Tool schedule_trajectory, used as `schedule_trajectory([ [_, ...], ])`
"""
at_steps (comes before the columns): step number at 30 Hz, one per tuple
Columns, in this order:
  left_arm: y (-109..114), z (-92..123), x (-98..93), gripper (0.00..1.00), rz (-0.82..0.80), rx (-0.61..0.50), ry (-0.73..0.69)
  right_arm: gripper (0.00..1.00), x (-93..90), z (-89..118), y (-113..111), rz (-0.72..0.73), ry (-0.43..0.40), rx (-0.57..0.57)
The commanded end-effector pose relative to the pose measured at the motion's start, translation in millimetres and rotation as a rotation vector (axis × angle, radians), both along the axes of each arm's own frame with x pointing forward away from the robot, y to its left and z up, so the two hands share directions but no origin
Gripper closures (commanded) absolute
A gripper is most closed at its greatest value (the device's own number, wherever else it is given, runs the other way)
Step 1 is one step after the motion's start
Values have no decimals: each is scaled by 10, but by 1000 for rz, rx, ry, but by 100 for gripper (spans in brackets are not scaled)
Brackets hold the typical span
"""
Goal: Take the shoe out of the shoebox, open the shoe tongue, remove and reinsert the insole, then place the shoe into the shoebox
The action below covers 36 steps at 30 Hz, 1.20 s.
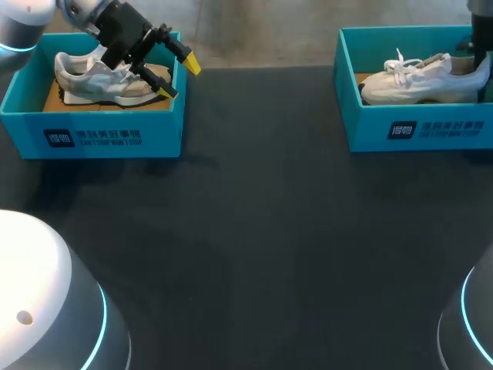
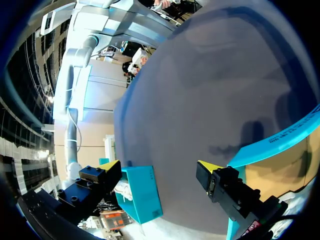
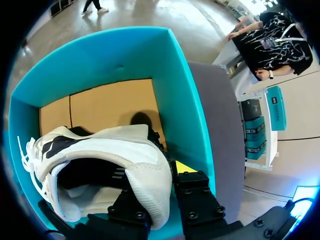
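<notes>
Two teal shoeboxes stand at the table's back. The left shoebox [image 1: 92,131] holds a white and grey shoe [image 1: 100,77]. My left gripper [image 1: 179,77] hangs open over that box's right end, above the shoe's toe, touching nothing; in the left wrist view the left gripper [image 2: 160,166] points across the table, with the box rim [image 2: 272,145] beside it. The right shoebox [image 1: 416,127] holds a white shoe [image 1: 420,81]. My right gripper [image 3: 167,172] is shut on this shoe's heel [image 3: 150,185], one finger inside the collar, the yellow-tipped one outside.
The dark table [image 1: 269,247] stretches between and in front of the boxes. The right shoebox's walls [image 3: 180,100] stand close around my right gripper, with the cardboard floor [image 3: 110,105] showing ahead of the shoe.
</notes>
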State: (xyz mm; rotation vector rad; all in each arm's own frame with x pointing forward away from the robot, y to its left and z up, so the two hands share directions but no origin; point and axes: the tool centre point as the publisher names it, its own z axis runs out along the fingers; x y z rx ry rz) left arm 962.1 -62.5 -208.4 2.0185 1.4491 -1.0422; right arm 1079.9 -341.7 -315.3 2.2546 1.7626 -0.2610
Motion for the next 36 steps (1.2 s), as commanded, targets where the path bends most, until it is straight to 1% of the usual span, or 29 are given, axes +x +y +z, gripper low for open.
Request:
schedule_trajectory([
  [1, 0, 6, 3, 0, -2, 3, 0, 100, 35, -43, -20, -3, 3, 9],
  [13, 0, 6, 3, 0, -2, 3, 0, 100, 40, -56, -49, -10, -3, 15],
  [16, 0, 6, 3, 0, -2, 3, 0, 100, -1, 7, -50, -11, -4, 15],
  [20, 0, 6, 3, 0, -2, 3, 0, 100, -21, 4, -54, -9, -11, 15],
  [23, 0, 6, 3, 0, -2, 3, 0, 100, -69, 86, -42, -10, -22, 13],
  [26, 0, 6, 3, 0, -2, 3, 0, 100, -81, 84, -39, -13, -31, 11],
  [36, 0, 6, 3, 0, -2, 3, 0, 100, -223, 204, 1, -25, -59, 10],
])
